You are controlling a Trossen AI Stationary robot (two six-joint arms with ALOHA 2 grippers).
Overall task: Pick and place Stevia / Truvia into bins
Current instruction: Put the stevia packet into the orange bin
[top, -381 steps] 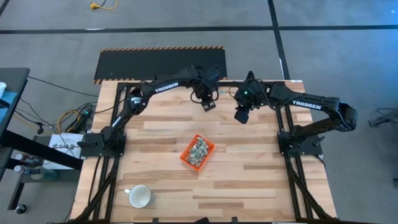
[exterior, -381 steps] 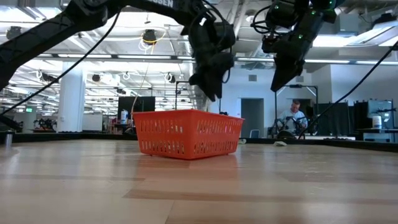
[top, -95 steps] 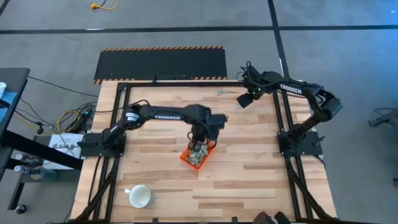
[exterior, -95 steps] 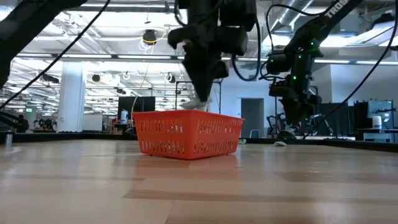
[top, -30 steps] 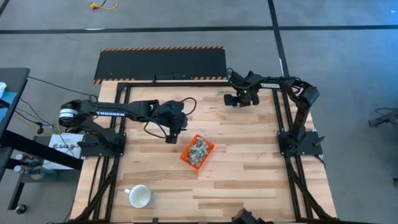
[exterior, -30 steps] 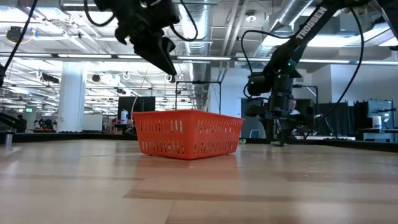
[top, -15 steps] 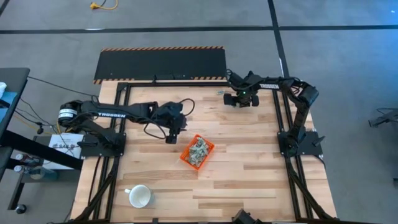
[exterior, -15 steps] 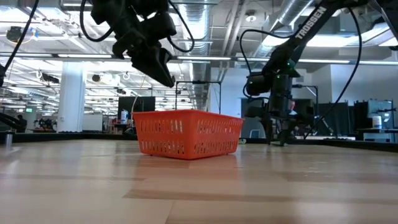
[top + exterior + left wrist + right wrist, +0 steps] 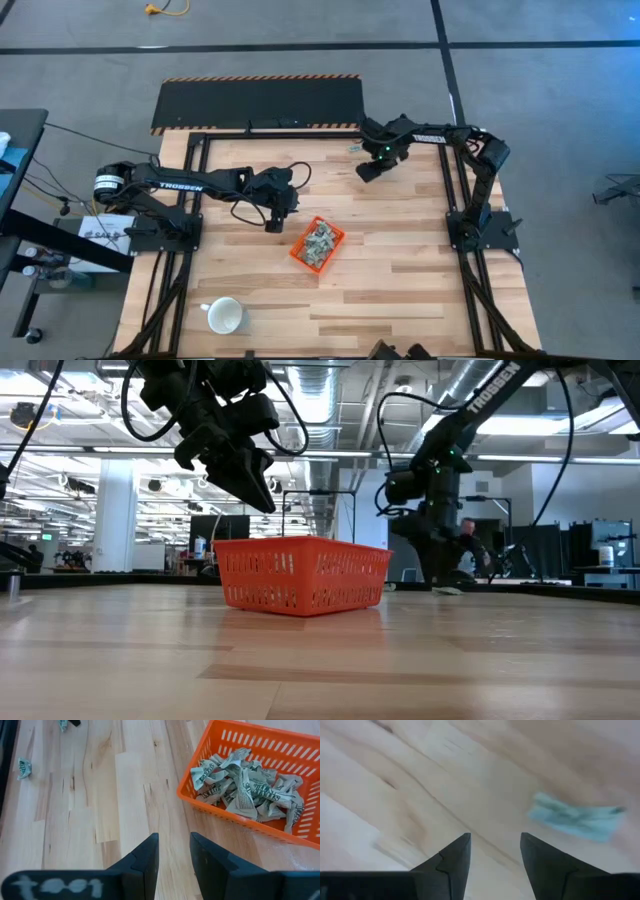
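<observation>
The orange bin (image 9: 317,244) stands mid-table, and many crumpled pale green and white sachets (image 9: 245,785) lie heaped in it. My left gripper (image 9: 273,222) hovers just left of the bin (image 9: 280,755), open, with nothing between its fingers. A loose sachet (image 9: 354,149) lies flat near the far edge. My right gripper (image 9: 366,172) hangs beside it, open. In the right wrist view that sachet (image 9: 572,817) lies beyond the fingers, untouched. One more loose sachet lies on the wood beyond the bin.
A white mug (image 9: 225,316) lies near the table's near left corner. A black mat (image 9: 260,100) borders the far edge. Bare wood spreads right of and in front of the bin (image 9: 300,575). A person (image 9: 465,550) shows in the room far behind the table.
My right gripper has sunk toward the table near the far edge, tipping from slanted to nearly upright. My left gripper has sunk a little beside the bin. The bin and its sachets have stayed put.
</observation>
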